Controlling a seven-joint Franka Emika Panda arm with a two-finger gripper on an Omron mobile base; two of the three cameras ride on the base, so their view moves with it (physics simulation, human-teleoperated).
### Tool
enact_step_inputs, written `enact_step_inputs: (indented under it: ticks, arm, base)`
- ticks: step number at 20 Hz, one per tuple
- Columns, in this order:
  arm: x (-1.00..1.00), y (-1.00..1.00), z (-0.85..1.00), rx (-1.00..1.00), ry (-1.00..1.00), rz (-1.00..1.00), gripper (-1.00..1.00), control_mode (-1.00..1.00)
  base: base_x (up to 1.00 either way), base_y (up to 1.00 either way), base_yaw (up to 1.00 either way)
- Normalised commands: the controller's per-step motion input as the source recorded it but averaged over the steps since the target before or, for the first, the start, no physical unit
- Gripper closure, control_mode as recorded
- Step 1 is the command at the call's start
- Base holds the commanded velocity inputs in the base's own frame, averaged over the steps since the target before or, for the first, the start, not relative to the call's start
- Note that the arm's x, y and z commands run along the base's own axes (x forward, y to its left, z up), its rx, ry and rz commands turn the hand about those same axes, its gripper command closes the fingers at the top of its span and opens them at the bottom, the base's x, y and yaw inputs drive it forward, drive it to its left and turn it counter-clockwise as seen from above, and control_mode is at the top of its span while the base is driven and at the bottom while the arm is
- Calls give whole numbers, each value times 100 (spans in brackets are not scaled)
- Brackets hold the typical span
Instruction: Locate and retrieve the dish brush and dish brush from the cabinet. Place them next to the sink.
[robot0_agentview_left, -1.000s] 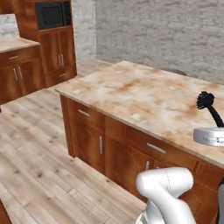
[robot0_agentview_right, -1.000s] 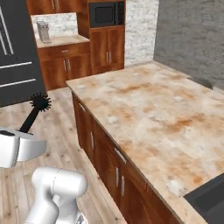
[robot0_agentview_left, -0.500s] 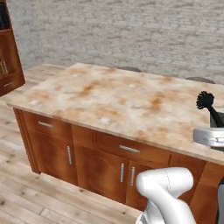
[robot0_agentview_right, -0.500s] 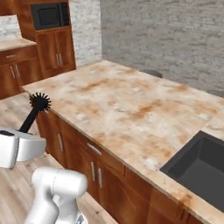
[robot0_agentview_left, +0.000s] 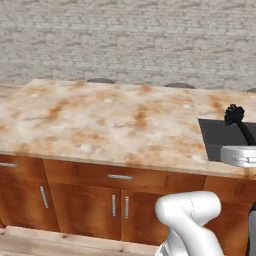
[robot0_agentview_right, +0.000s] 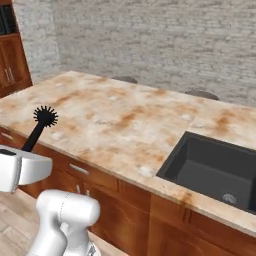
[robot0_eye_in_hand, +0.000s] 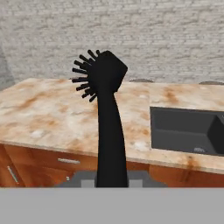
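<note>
The sink (robot0_agentview_right: 212, 167) sits in the counter (robot0_agentview_right: 115, 120). The dish brush (robot0_agentview_right: 39, 126) is up in the air, left of the sink.

The worktop (robot0_agentview_left: 115, 120) and sink (robot0_agentview_right: 215, 165) are seen from behind and above in both base views, left and right of the claw (robot0_eye_in_hand: 111, 177). From the claw, they are viewed level, close ahead.

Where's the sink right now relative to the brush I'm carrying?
The sink is set into the marble countertop at the right of the right base view. The dish brush, upright in the claw, is off the counter's left front edge.
</note>
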Motion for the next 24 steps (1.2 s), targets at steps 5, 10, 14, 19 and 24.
enact_step_inputs:
  ticks: [5,10,14,19,24]
  arm:
    - [0,0,0,0,0,0,100,100]
    - [0,0,0,0,0,0,100,100]
    - [0,0,0,0,0,0,100,100]
    - [0,0,0,0,0,0,100,100]
    - [0,0,0,0,0,0,100,100]
  base:
    - [35,1,-32]
    - [49,13,-23]
    - [2,28,-16]
    - [1,40,-18]
    - [-13,48,-14]
